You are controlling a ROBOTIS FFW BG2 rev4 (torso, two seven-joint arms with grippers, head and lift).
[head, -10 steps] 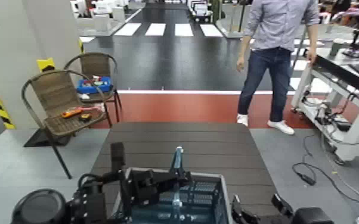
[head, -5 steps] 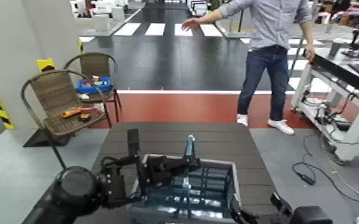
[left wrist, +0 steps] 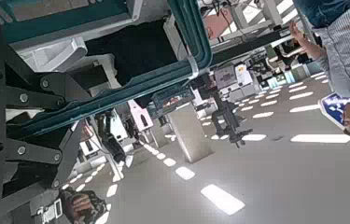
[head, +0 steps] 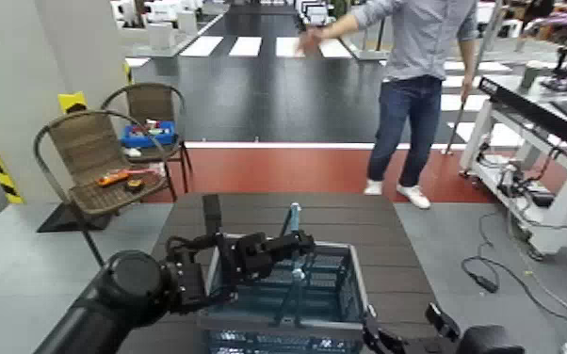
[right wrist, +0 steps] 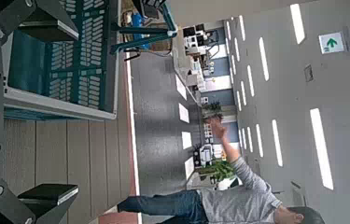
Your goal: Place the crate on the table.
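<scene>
Left gripper [head: 292,247] fingers closed on the crate [head: 330,292] handle [head: 294,226], arm reaching in from the near left. Crate sits on the dark slatted worktop [head: 250,209], near edge, roughly centre, upright. Right gripper [head: 410,334] low at near right, just beside the crate's right corner, fingers spread open, gripping nothing. Far side: person [head: 419,85] standing on the floor, arm out; two wicker chairs [head: 89,155] far left, blue box [head: 148,135] on one; white workbench [head: 542,113] far right
</scene>
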